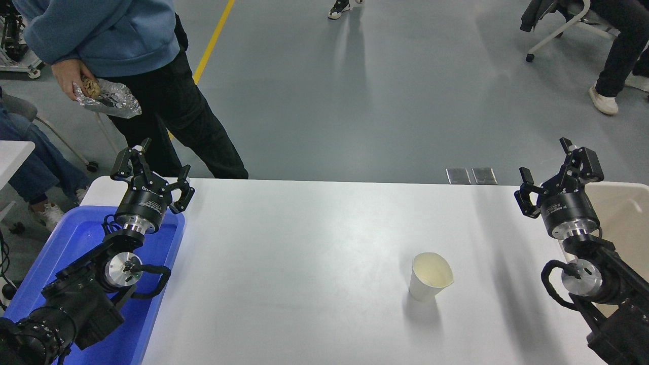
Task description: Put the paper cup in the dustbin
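Bright, even overhead light — soft shadows on the table [314, 243], perhaps slight edge distortion.

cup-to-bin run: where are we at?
Nothing done yet. The paper cup stands upright on the white table, untouched. In hand: nothing. The right gripper is open and empty, raised beside the dustbin at the right edge, away from the cup. The left gripper is open, parked over the blue tray. Left: reach, grasp, carry to the bin, release.
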